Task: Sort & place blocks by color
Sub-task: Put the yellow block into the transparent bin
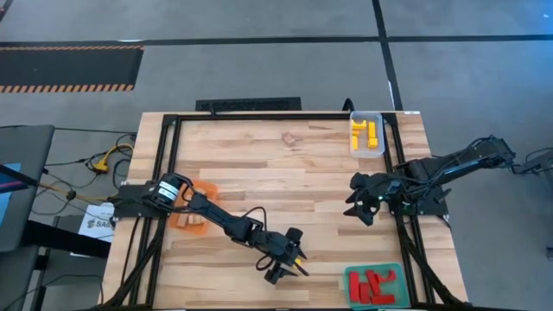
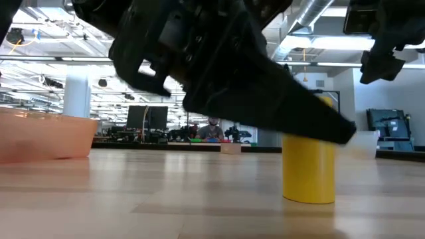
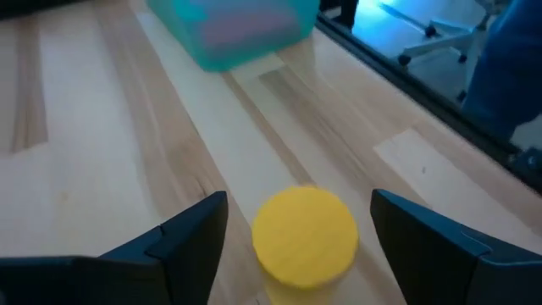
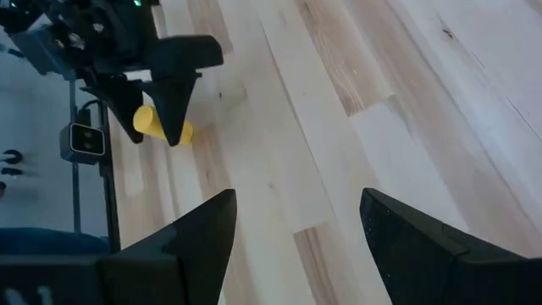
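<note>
Yellow cylinder (image 3: 306,234) stands upright on the table (image 1: 285,181) near its front edge, right between my left gripper's (image 1: 289,262) fingers (image 3: 190,233). I see those fingers spread wide, one on each side of the block, with a clear gap on both sides; nothing is pinched. My left arm reaches out low from the table's left side, stretched diagonally toward the front, its wrist tipped down so the gripper hangs just over the wood. In the low view the dark finger slopes down across the cylinder's top, and I cannot tell there whether it touches.

The cylinder is short, smooth and matte, with a flat round top. The table is pale butcher-block wood with long planks and visible grain.

My right gripper (image 1: 363,206) hovers above the table's right side, well apart from the cylinder, its fingers (image 4: 199,237) spread with nothing between them; that arm comes in from the right edge, elbow bent.

Other blocks I see are already in trays: yellow blocks (image 1: 365,134) in the clear tray (image 1: 367,132) at the back right corner, red blocks (image 1: 373,285) in the green tray (image 1: 374,286) at the front right, near the cylinder. The orange tray (image 1: 194,207) sits on the left under my left arm. One wood block (image 1: 290,138) lies alone near the back edge.
</note>
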`<state>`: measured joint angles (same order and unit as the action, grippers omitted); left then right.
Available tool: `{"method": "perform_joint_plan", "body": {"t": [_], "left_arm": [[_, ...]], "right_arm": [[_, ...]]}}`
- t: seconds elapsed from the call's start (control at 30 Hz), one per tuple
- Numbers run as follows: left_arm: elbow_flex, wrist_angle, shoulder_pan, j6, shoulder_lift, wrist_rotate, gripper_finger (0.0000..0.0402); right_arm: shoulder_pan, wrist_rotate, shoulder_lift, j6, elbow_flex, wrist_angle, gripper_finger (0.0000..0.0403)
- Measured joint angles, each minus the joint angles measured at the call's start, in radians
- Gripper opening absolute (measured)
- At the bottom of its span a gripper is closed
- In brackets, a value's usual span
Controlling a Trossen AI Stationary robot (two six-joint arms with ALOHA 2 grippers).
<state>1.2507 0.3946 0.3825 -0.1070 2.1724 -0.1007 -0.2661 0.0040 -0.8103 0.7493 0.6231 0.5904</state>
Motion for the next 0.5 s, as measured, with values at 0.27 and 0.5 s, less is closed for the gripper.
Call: {"method": "perform_joint_plan", "body": {"t": [0.27,0.5], "left_arm": [[0.000,-0.018,-0.003,0.071,-0.005,-0.018,0.0169],[0.000,-0.110,-0.016,0.066,-0.048,-0.002,0.0103]], "right_arm": [[0.000,0.024,-0.002,-0.024,0.000,-0.002,0.0276],[-0.002,0.027,-0.002,-0.017,0.000,-0.003,0.0276]]}}
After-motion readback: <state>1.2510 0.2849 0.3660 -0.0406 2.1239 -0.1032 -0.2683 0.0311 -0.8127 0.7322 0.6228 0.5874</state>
